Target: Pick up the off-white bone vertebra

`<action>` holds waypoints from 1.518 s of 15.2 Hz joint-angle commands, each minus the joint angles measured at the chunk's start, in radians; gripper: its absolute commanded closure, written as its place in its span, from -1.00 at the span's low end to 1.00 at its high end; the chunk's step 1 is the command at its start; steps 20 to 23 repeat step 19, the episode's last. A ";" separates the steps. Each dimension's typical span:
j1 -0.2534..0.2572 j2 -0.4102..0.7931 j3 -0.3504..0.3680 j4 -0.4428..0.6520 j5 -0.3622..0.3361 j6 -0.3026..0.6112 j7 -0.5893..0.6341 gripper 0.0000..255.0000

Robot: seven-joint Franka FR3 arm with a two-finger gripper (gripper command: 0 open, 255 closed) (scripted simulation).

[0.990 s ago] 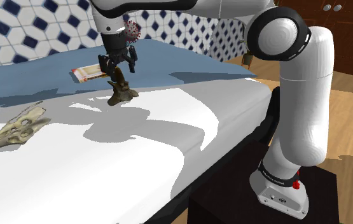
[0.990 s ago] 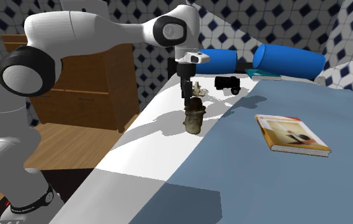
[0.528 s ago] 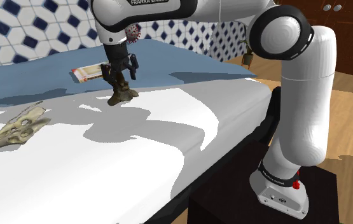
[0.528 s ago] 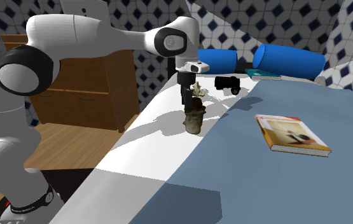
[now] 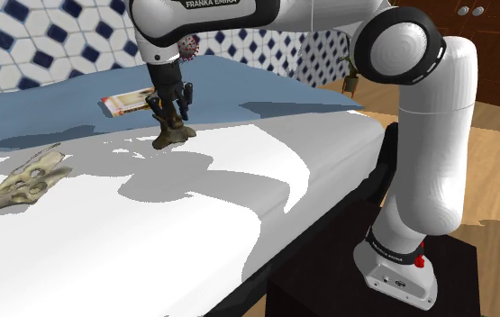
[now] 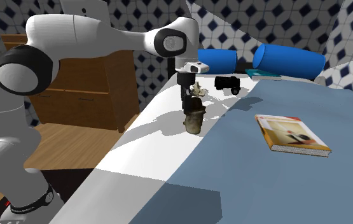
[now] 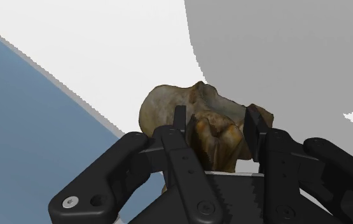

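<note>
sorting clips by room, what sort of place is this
Most likely a bedroom: a bed with a white sheet and a blue blanket, two blue bolster pillows at its far end, and a brown wooden cabinet standing beside it.

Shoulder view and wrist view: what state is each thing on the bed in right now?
brown vertebra: standing upright on the white sheet, not lifted.
gripper: set low over the vertebra's top.
book: closed, lying flat on the blue blanket.
long pale bone: lying flat on the sheet.
</note>
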 commanded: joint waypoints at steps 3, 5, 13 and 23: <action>0.002 0.008 0.000 0.026 -0.001 -0.019 -0.001 1.00; 0.005 0.015 0.001 0.064 -0.003 -0.050 -0.002 1.00; 0.022 0.063 0.001 0.245 -0.015 -0.184 -0.004 1.00; 0.037 0.105 0.001 0.369 -0.026 -0.266 -0.006 1.00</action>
